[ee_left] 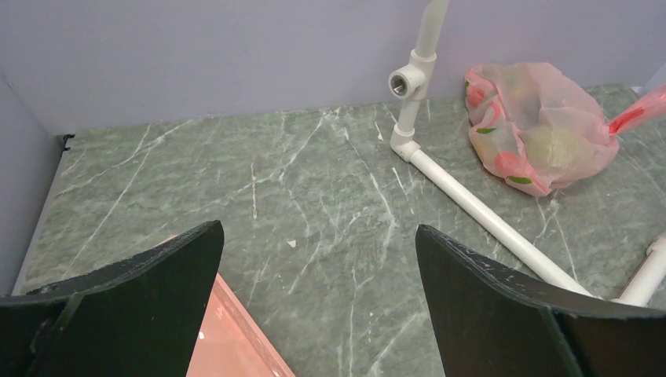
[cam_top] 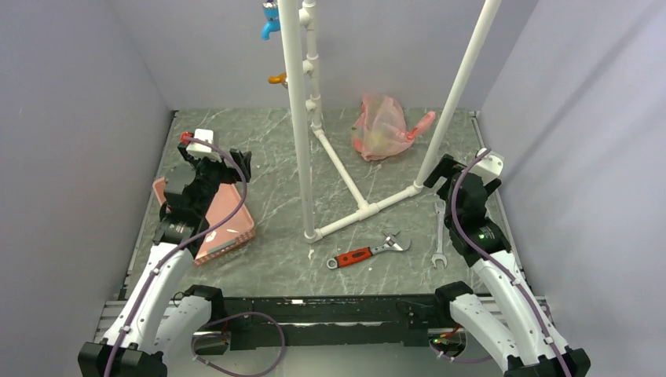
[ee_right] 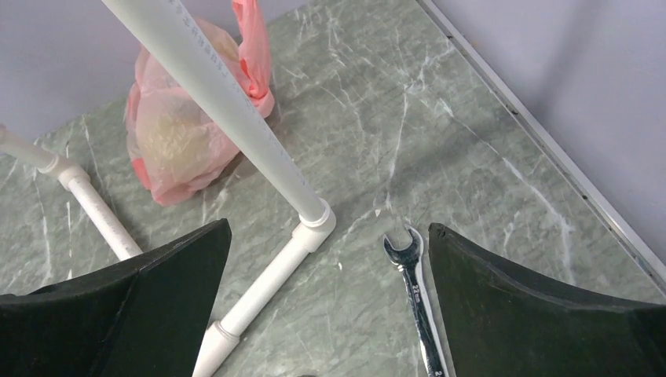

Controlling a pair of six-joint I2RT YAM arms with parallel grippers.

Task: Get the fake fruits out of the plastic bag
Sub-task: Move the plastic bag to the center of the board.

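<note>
Though wrench [ee_right: 415, 298] stamp illegible, L gripper [ee_left: 318, 232], R gripper [ee_right: 330, 228] jaws apart; fruits [ee_left: 550, 145] in bag [ee_left: 585, 106].

The bench [cam_top: 267, 157] is grey-green with white veins. The plastic bag [cam_top: 381, 126] is see-through pink, with pale yellow-green fruits [ee_left: 550, 145] inside. The pipe frame [cam_top: 342, 169] is white.

The whole table [cam_top: 259, 149] is viewed from high above and behind the arm bases [cam_top: 118, 357]; the far wall [cam_top: 220, 55] is faced from low and close by each wrist camera; the pink plastic bag [cam_top: 380, 127] and white pipe frame [cam_top: 341, 167] are shared by all three views.
</note>
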